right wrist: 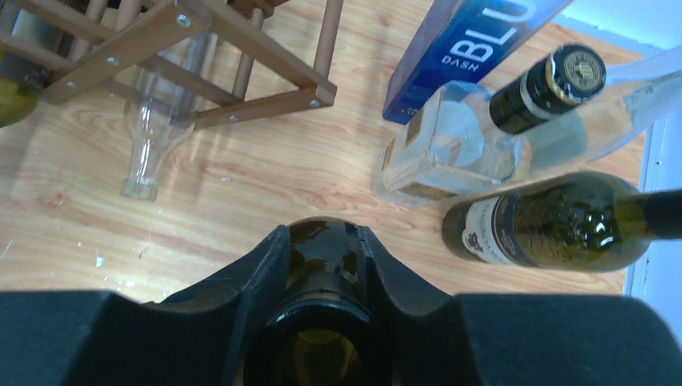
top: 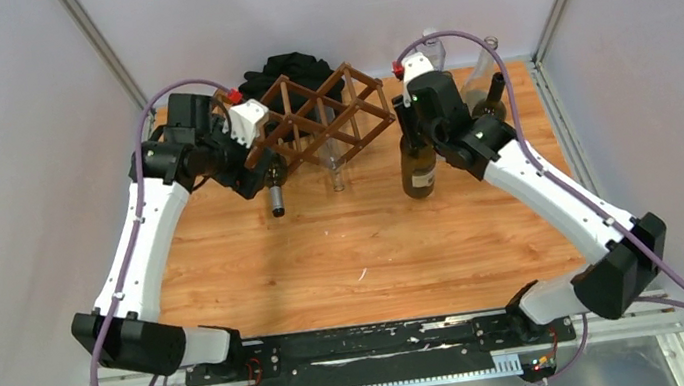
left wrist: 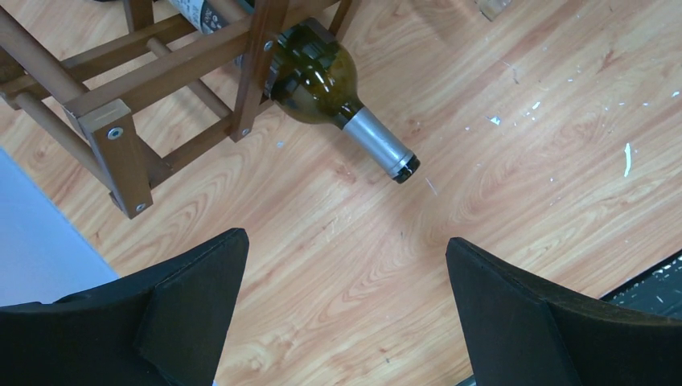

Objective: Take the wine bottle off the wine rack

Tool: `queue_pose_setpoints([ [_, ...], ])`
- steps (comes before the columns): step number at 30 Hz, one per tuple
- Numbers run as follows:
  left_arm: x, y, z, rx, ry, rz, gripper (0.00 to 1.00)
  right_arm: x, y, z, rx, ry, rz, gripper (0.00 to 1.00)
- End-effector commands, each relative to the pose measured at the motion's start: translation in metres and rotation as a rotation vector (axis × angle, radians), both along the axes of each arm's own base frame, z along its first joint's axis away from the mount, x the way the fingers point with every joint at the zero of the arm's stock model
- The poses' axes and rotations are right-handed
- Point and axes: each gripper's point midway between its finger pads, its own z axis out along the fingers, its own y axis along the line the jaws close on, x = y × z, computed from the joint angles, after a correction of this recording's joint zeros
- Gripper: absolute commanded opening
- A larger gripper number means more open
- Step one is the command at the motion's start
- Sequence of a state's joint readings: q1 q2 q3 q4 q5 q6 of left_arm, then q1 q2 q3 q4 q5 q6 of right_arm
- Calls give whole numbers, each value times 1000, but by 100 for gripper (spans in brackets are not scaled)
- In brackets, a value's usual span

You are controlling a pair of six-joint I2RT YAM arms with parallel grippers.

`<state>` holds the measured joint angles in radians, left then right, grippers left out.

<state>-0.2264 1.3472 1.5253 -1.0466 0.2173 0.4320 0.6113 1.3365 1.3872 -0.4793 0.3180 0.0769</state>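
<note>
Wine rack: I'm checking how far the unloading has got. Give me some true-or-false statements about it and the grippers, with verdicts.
1. The right gripper is shut on the neck of a green bottle. True.
2. The left gripper grips the foil-necked bottle. False: its jaws stand open, clear of it.
3. A clear bottle lies in the wine rack. True.
4. The foil-necked bottle stands upright outside the rack. False: it lies in the rack, neck poking out.

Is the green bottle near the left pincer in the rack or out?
In: the bottle lies in the rack, only shoulder and neck poking out.
</note>
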Motion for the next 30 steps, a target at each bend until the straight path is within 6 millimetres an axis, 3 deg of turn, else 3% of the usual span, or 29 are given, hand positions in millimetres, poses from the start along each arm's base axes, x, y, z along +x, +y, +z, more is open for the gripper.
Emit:
queue_pose_setpoints([
  [1,4,2,8,-7,-4,19,100,35,4,53,57,-174,-26,0],
  [7,5,5,18,3,-39,27,100,60,6,36,24,-157,-53,0],
  [14,1,3,11,-8,-15,18,100,77,2,12,50,-143,-86,0],
  [30,3,2,11,-6,-18,11,100,81,1,-26,126,-66,-113,0],
])
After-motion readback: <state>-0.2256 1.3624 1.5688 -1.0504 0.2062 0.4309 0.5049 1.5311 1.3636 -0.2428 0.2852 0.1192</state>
